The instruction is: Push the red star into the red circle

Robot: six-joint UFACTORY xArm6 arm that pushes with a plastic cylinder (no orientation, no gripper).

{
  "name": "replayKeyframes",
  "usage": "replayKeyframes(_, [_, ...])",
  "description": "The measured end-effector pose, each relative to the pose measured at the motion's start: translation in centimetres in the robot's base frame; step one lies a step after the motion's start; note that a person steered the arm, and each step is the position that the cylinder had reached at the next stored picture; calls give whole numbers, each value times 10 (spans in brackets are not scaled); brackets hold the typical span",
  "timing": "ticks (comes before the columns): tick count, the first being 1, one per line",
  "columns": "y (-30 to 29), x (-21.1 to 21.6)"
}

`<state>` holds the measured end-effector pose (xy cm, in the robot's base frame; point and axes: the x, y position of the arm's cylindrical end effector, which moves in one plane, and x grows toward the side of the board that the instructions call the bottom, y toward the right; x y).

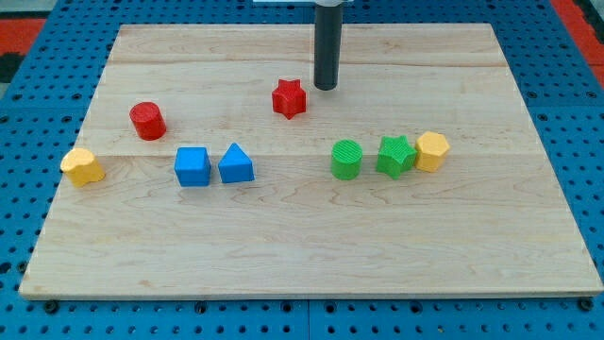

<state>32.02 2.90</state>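
Barely begun. Red star [290, 98] sits near the board's top edge, mid-width; red circle [147, 121] lies well apart toward the left edge. Rod's tip [326, 87] rests just right of the star, apparently not touching. No jaws on this rod. The whole push remains.

My tip [326, 87] rests just right of the red star [290, 98] — near it, slightly above. The red circle [147, 121] lies well left of the star; blue cube [192, 167] and blue triangle [235, 164] sit below-left of it.
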Motion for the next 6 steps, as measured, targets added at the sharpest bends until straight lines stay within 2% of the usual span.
replayKeyframes(1, [32,2])
replayKeyframes(2, [9,35])
replayKeyframes(4, [-129,17])
replayKeyframes(5, [-91,17])
replayKeyframes(6, [-97,38])
